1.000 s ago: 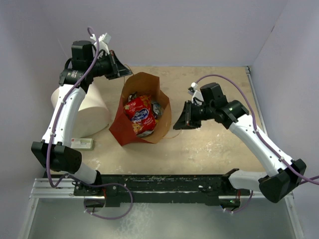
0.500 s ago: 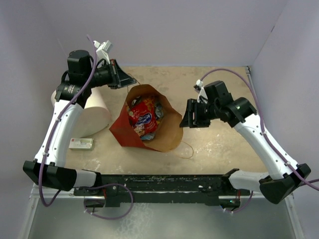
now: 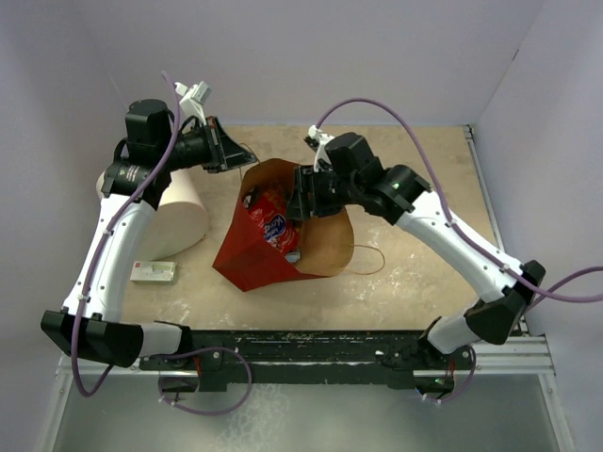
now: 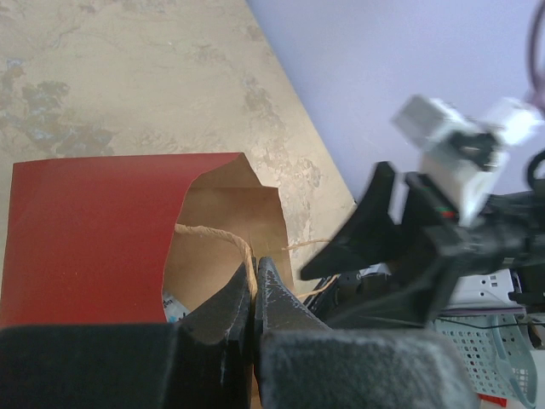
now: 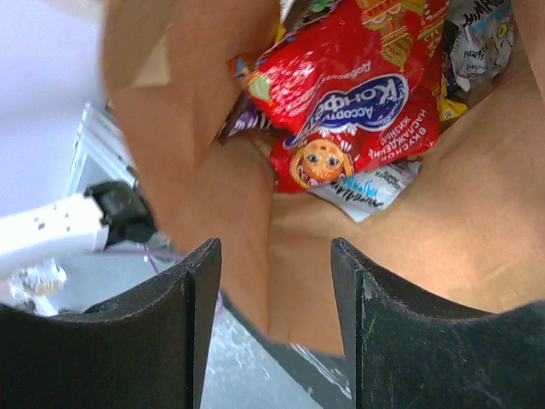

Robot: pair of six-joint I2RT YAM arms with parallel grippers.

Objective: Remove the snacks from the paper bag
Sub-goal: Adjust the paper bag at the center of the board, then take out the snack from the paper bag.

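Note:
The paper bag (image 3: pixel 247 266), red outside and brown inside, stands tilted at mid-table with its mouth open. My left gripper (image 3: pixel 237 156) is shut on its string handle (image 4: pixel 213 233) at the far rim, and the red wall (image 4: pixel 85 230) shows below it. My right gripper (image 3: pixel 298 201) is open and empty, its jaws (image 5: pixel 275 247) pointing into the bag's mouth above the brown inner wall (image 5: pixel 443 213). Inside lies the red cookie bag with blue lettering (image 5: pixel 349 102), which also shows from above (image 3: pixel 268 218). A light-blue and white pack (image 5: pixel 370 183) and other small packs (image 5: pixel 477 43) lie around it.
A white cylindrical tub (image 3: pixel 179 212) lies left of the bag under my left arm. A small flat white-and-green box (image 3: pixel 154 272) sits at the near left. The bag's other string handle (image 3: pixel 369 258) sticks out in the air to the right. Walls close the back and sides.

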